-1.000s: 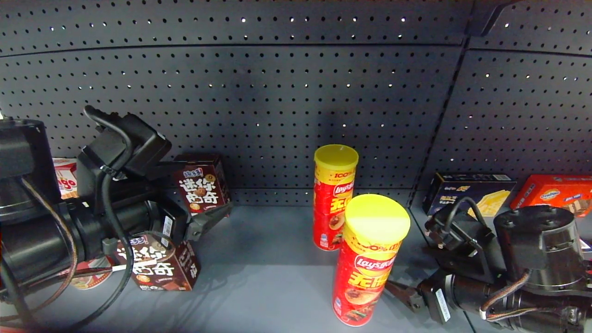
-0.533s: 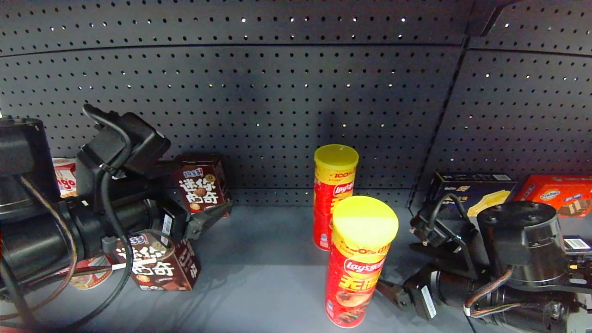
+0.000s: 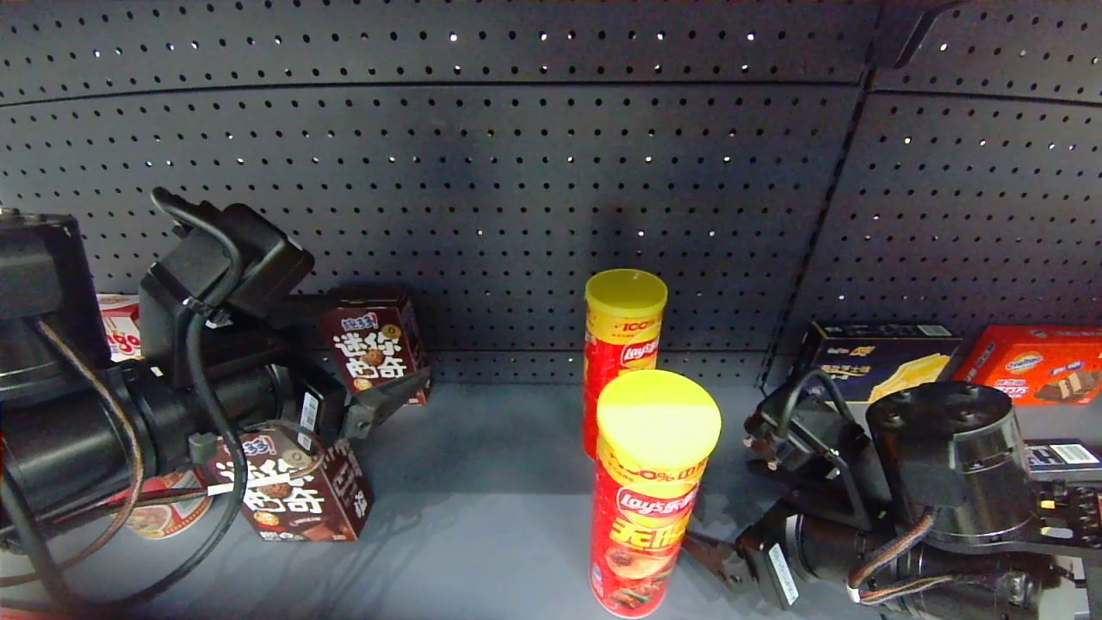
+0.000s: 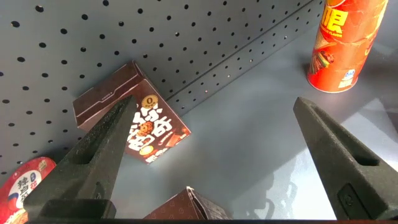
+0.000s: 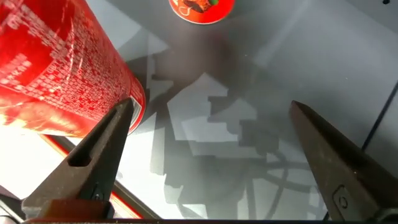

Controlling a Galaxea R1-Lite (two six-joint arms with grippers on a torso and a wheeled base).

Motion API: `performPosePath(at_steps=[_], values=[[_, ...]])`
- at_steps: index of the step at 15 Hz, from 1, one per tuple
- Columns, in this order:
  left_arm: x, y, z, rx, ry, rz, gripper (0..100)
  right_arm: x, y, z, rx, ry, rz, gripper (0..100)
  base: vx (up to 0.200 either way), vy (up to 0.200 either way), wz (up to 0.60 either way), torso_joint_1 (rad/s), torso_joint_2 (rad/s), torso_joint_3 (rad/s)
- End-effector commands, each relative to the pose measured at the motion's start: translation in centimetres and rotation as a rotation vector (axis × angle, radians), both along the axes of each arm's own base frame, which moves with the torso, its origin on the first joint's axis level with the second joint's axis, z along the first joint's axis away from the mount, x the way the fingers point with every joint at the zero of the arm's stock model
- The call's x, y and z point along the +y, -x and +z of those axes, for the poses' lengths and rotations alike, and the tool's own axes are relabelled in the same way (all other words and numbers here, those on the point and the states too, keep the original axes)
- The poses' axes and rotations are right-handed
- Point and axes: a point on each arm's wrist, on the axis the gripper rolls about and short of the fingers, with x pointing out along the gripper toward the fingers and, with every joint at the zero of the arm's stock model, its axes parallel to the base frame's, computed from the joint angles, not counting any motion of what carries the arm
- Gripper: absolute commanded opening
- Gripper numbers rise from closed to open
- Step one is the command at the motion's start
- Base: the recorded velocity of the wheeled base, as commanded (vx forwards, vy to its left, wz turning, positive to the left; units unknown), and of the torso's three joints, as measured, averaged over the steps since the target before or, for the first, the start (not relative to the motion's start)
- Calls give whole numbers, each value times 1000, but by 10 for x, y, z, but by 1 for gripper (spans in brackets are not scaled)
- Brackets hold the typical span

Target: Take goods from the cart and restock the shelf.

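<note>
Standing upright near the front edge of the shelf [image 3: 482, 525], the front can [image 3: 654, 491] has a second can [image 3: 623, 344] just behind it. It is probably light, stiff cardboard with a slick wrap, and tall enough to tip, so grip it gently mid-body, below the lid. The right claw [image 5: 211, 106], low and just right of the front can, is spread wide. The left claw [image 4: 214, 102], well left of it, gapes on nothing. The right wrist view shows the can beside the claw, not within its gap; the head view hides this.
</note>
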Motion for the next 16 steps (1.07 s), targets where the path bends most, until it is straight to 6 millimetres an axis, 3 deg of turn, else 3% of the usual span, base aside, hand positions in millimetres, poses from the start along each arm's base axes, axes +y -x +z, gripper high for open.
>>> performPosePath(at_steps=[1, 7, 16], values=[[0, -1, -1, 3, -1, 0, 100, 1, 0, -1, 3, 4, 3, 100, 0, 0, 0, 0, 0, 0], [1, -1, -1, 3, -1, 3, 100, 14, -5, -4, 4, 5, 25, 100, 0, 0, 0, 0, 0, 0], [3, -1, -3, 10, -1, 5, 100, 17, 0, -6, 6, 3, 48, 100, 0, 0, 0, 0, 0, 0]])
